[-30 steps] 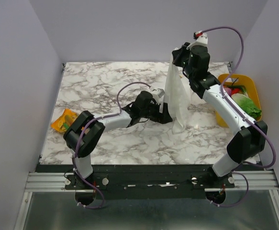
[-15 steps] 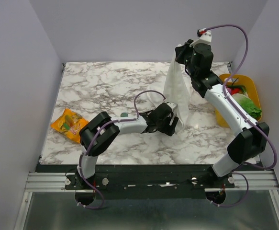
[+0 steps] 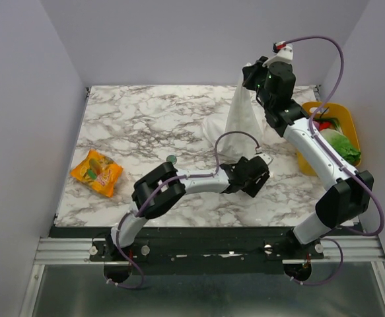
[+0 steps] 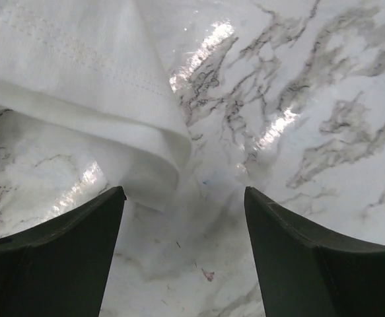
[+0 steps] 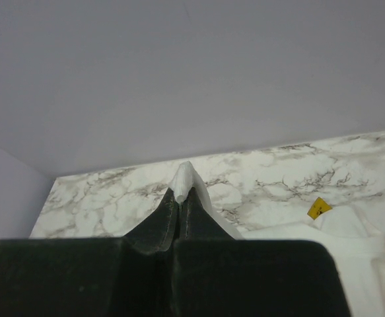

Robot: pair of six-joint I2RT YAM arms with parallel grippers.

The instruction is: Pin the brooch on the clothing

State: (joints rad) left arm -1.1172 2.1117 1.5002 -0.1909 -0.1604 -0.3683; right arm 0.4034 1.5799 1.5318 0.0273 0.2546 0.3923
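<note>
The white T-shirt [image 3: 244, 112] hangs in a cone from my right gripper [image 3: 250, 71], which is shut on a pinch of its fabric [image 5: 185, 178] high above the back of the table. The shirt's lower part rests on the marble. Its flower print is hidden. My left gripper [image 3: 257, 176] is open and empty, low over the table just in front of the shirt. Its fingers [image 4: 67, 251] frame bare marble, with the shirt's hem [image 4: 113, 125] just beyond them. The brooch [image 3: 172, 158], a tiny dark green disc, lies on the marble behind the left forearm.
An orange snack packet [image 3: 97, 172] lies near the table's left edge. A yellow bin [image 3: 346, 113] holding greens stands at the right edge, beside my right forearm. A small yellow tag [image 5: 319, 207] shows on the marble at the shirt's edge. Walls close in the back and sides.
My left arm has swung right and towards the front, off the shirt's lower part, uncovering the brooch. The shirt's bottom has drawn back. My right gripper has lifted slightly.
</note>
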